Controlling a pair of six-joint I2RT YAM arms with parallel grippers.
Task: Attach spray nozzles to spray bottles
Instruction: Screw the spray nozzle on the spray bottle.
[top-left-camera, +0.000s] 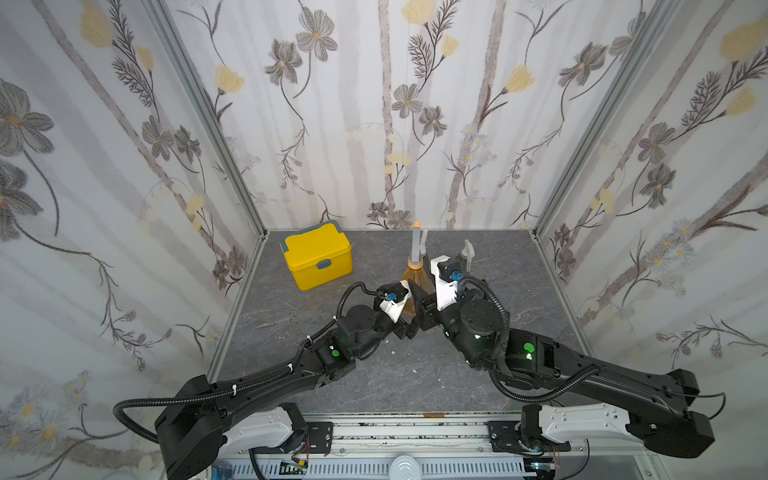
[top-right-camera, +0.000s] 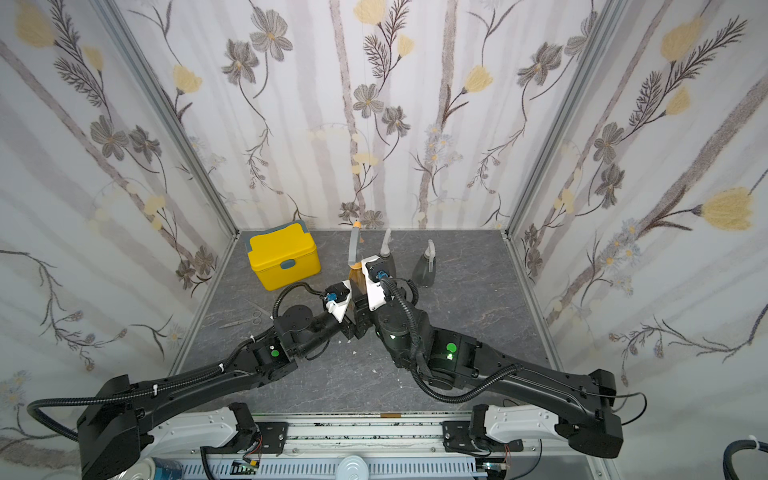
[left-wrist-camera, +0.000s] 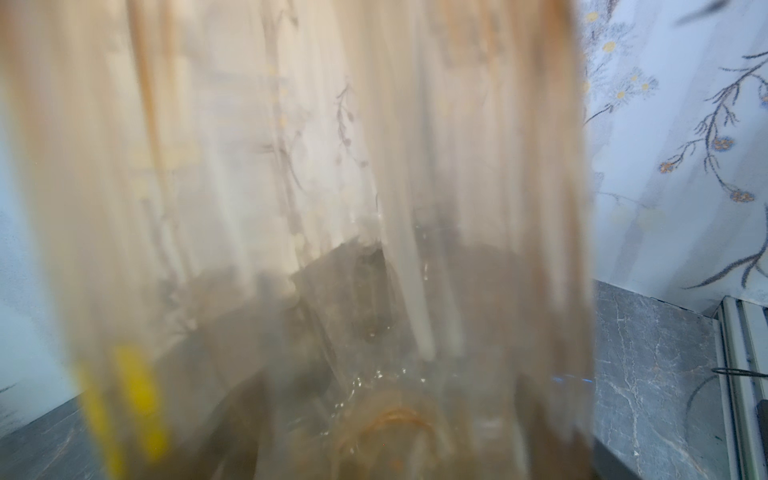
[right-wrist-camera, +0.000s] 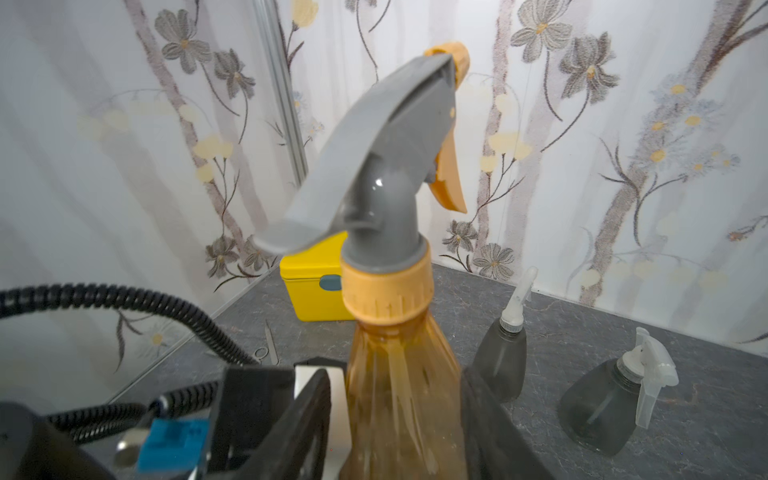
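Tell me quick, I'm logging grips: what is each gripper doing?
Left gripper: closed on the amber-orange translucent plastic spray bottle.
Right gripper: half open, at the amber bottle; whether it is opening, closing or still cannot be told.

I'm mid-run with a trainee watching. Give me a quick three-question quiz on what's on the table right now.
1. True or false: the amber bottle has no nozzle.
2. How many grey bottles stand on the table?
3. The scissors lie: A) on the table, apart from the yellow box; B) on its lid; C) in the amber bottle.
Key: 1 false, a grey-and-orange nozzle sits on its neck. 2 two. 3 A.
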